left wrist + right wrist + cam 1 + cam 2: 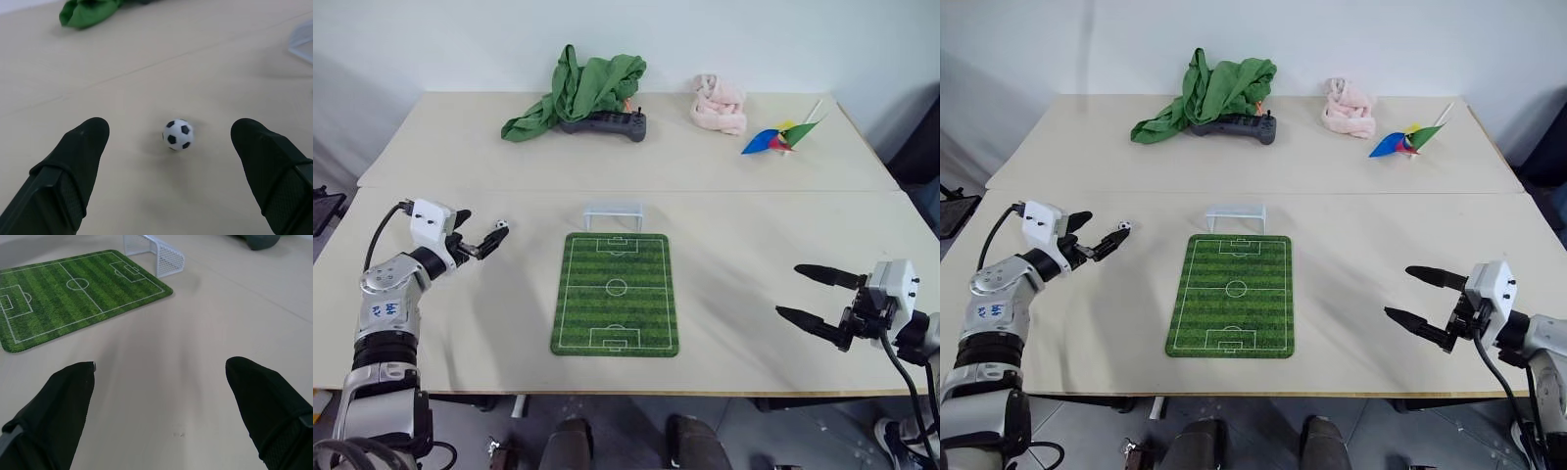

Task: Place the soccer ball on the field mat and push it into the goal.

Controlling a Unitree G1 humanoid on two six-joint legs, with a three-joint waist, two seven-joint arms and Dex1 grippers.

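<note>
bare worktop lies between the soccer ball and the field mat; the goal stands at the mat's far edge, clutter well beyond.

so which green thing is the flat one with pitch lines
The field mat, lying flat before the goal. The green cloth at the back of the table is crumpled and plain.

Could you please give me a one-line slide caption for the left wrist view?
Open left gripper lined up on the soccer ball, which sits on the bare table between its fingers.
</note>
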